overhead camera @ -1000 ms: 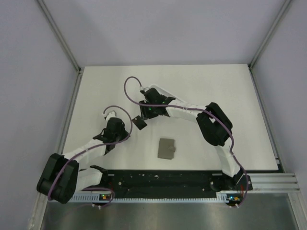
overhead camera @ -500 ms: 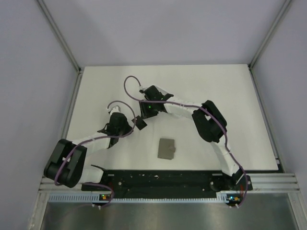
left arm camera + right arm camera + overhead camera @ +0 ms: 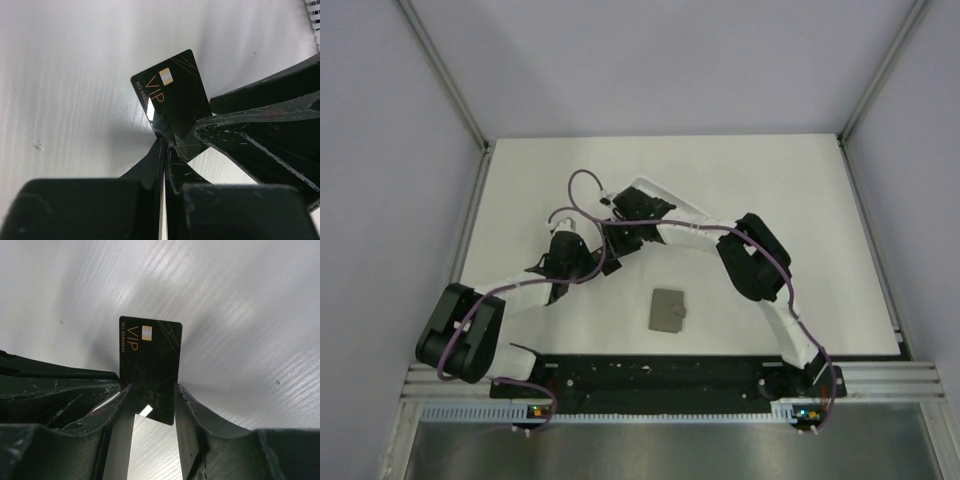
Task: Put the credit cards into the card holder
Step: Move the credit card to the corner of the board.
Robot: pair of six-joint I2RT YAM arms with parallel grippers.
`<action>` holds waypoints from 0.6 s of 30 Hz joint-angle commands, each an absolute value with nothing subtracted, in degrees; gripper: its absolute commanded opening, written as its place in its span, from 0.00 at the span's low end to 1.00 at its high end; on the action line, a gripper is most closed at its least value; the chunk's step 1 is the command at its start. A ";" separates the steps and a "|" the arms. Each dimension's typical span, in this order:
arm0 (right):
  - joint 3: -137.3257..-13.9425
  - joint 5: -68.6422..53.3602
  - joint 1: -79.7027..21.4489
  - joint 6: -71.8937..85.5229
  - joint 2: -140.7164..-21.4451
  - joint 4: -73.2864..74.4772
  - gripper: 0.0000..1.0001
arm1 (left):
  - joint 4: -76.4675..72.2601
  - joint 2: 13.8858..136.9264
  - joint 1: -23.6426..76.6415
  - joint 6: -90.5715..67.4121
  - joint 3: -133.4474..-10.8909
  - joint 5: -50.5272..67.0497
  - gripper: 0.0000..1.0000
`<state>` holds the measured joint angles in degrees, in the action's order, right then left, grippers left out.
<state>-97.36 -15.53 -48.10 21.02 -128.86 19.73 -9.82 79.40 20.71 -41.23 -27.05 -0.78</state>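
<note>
card [image 3: 149, 352] lies flat on the table under right claw [image 3: 151, 388], not gripped; left claw [image 3: 164, 146] closed.

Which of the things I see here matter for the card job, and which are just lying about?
Job: black VIP plastic card, lying under the right gripper; flat grey metallic rectangular case.
Just background: white table top, grey metal frame rails.

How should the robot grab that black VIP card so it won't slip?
Across its two long edges, near the end away from the big gold letters, coming in from that short side. The card is thin and flat, so its edges give fingers something to press; the right gripper isn't holding it yet.
</note>
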 commanded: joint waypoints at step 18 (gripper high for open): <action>-73.93 -14.86 -54.05 26.19 -115.59 12.14 0.37 | -2.38 65.50 32.77 -45.61 -18.55 -2.28 0.00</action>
